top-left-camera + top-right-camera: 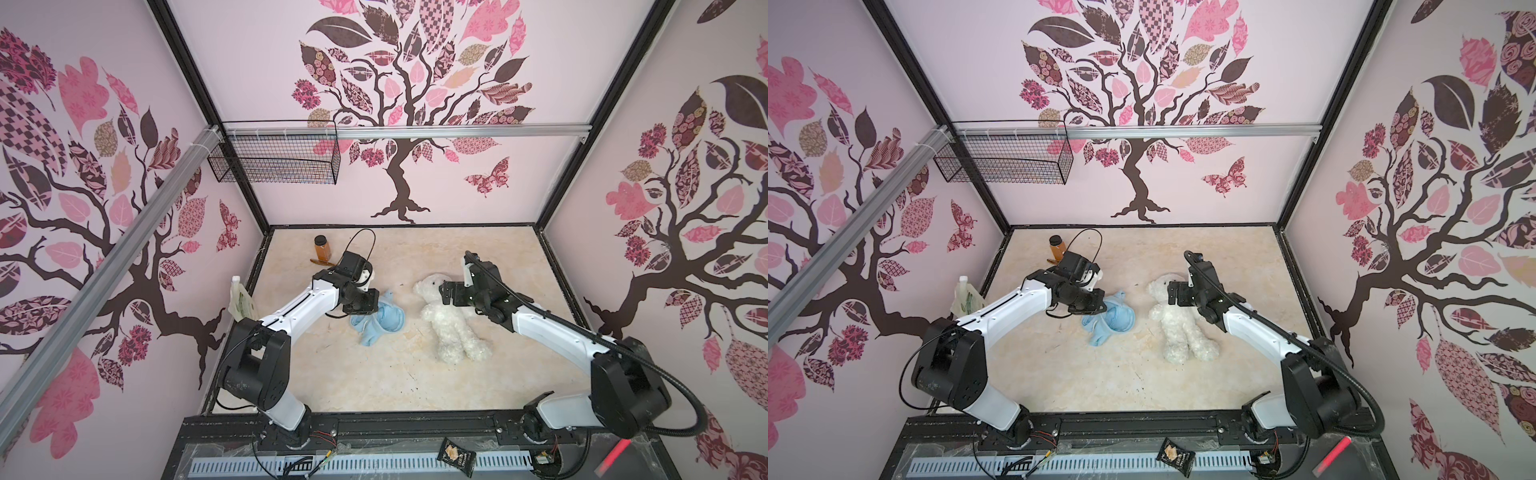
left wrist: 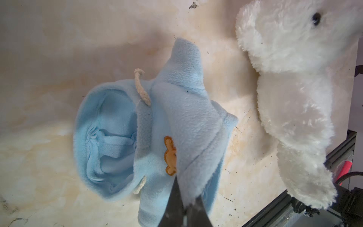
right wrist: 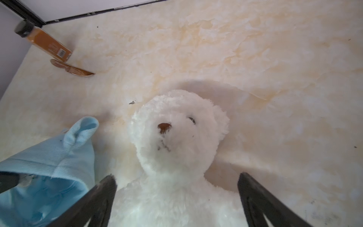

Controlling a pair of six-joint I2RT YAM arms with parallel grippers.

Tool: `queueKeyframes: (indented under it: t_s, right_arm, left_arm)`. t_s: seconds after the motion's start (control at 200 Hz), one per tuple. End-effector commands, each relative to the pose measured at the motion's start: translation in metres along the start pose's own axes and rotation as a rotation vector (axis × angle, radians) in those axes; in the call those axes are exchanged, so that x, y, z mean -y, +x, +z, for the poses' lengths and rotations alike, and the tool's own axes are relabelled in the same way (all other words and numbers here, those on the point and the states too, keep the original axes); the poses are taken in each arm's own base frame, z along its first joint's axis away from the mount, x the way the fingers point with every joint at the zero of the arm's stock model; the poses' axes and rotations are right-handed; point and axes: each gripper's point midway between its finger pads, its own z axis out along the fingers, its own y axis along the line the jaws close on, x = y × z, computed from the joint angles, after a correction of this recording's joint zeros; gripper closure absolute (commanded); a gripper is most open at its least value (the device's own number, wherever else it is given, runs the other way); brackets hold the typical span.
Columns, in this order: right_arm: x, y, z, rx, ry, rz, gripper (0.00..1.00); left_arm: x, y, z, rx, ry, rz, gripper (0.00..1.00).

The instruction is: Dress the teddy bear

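Note:
The white fluffy teddy bear [image 1: 451, 324] [image 1: 1179, 328] lies on its back mid-table, head toward the back wall. My right gripper [image 1: 444, 293] [image 3: 176, 177] hovers open over its neck and chest, one finger on each side, and holds nothing. A light blue hooded shirt [image 1: 380, 320] [image 1: 1112, 320] with an orange bear patch [image 2: 170, 155] lies crumpled just left of the bear [image 2: 294, 94]. My left gripper [image 1: 375, 306] [image 2: 186, 198] is shut on a fold of the shirt's [image 2: 186, 118] body fabric. In the right wrist view the shirt [image 3: 49, 157] lies beside the bear's head [image 3: 176, 129].
An amber jar [image 1: 322, 247] [image 3: 45, 44] with a black lid and a wooden knife [image 1: 322, 262] [image 3: 73, 69] sit at the back left. A white pouch [image 1: 241, 301] leans at the left edge. A wire basket [image 1: 274, 160] hangs on the back wall. A black packet [image 1: 456, 455] lies on the front rail.

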Motion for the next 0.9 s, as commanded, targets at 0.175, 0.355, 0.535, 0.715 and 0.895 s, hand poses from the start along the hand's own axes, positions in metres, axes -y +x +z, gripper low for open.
queueKeyframes:
  t_s: [0.175, 0.355, 0.535, 0.715, 0.895]
  right_arm:
    - [-0.010, 0.024, 0.058, -0.158, -0.023, -0.019, 0.00]
    - [-0.011, 0.036, 0.068, -0.183, -0.049, -0.031, 0.12]
    - [-0.033, 0.022, 0.024, -0.016, -0.214, -0.090, 0.51]
    - [-0.073, 0.020, -0.054, 0.188, -0.518, -0.162, 0.59]
    - [-0.100, 0.037, -0.097, 0.237, -0.613, -0.287, 0.64]
  left_arm:
    - [0.014, -0.007, -0.013, 0.039, 0.066, 0.036, 1.00]
    - [0.017, -0.006, -0.014, 0.041, 0.083, 0.034, 1.00]
    - [0.020, -0.008, -0.019, 0.055, 0.096, 0.043, 1.00]
    - [0.023, -0.018, -0.037, 0.108, 0.147, 0.086, 1.00]
    - [0.015, -0.016, -0.048, 0.111, 0.078, 0.194, 1.00]
